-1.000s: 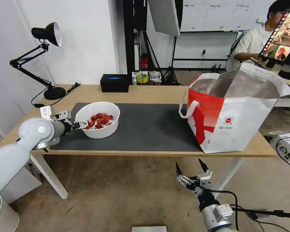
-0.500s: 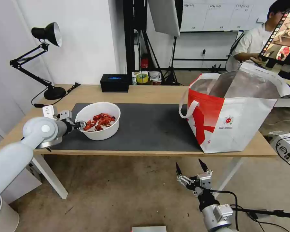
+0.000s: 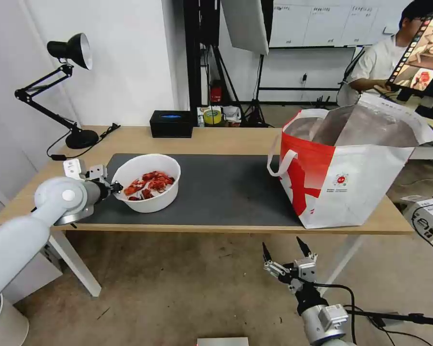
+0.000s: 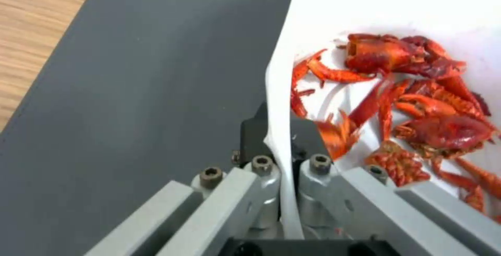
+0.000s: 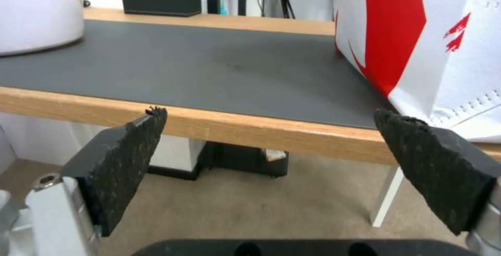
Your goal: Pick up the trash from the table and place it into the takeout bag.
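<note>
Pincer on your right arm (image 3: 287,252) hangs wide open below the tabletop's front edge. Your left pincer (image 3: 114,186) is clamped on the near-left rim of the white round bowl of red crayfish shells (image 3: 147,181), which sits on the dark grey rectangular mat (image 3: 221,187). Farther right on the long light-wood tabletop (image 3: 216,140) stands the large boxy white-and-red takeout bag (image 3: 351,168), open-topped.

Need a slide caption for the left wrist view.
Left gripper shut on the rim of the white bowl of crayfish shells, over the grey mat.
</note>
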`<state>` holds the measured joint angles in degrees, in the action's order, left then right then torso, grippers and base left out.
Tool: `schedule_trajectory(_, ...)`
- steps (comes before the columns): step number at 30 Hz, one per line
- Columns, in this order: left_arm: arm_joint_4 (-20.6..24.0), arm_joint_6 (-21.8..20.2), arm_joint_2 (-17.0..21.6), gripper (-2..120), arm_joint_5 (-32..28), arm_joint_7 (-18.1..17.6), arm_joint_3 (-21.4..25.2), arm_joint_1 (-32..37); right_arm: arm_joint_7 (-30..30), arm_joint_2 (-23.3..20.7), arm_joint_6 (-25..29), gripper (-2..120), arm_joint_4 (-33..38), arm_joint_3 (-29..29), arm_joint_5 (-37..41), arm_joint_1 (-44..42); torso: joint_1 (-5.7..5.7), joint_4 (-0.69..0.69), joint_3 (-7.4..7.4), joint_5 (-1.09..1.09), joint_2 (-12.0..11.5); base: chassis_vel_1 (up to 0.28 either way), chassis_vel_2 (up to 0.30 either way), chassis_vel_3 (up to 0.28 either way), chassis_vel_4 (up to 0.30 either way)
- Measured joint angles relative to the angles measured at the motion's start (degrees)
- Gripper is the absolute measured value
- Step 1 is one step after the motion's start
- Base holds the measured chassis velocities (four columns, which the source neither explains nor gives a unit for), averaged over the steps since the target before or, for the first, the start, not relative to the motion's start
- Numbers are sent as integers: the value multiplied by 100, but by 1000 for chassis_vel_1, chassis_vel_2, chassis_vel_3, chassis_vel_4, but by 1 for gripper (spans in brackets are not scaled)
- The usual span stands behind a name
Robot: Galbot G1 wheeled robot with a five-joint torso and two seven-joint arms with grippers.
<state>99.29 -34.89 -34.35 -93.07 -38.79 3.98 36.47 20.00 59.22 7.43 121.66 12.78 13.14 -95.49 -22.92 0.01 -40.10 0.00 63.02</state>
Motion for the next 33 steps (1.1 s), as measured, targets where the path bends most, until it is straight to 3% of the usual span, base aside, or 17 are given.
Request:
schedule_trajectory(9,378,102,6,0,-21,-14,201,-58,0,0,0,100,0,0,0,0,0,0,0,0,0,0,0,0,0)
schedule_trajectory(17,824,201,-1,0,-357,-153,-45,-861,0,0,0,100,0,0,0,0,0,0,0,1,0,0,0,0,0)
schedule_trajectory(24,1037,320,-133,0,-970,-400,-727,-2089,0,0,0,100,0,0,0,0,0,-1,0,2,0,0,0,0,0)
schedule_trajectory(27,878,381,-596,0,-1433,-602,-1671,-3333,0,0,0,100,0,0,0,0,0,-2,0,0,0,0,0,0,0)
schedule_trajectory(33,547,459,-1146,0,-1597,-759,-2167,-4145,0,0,0,100,0,0,0,0,0,-1,0,2,0,0,0,0,0)
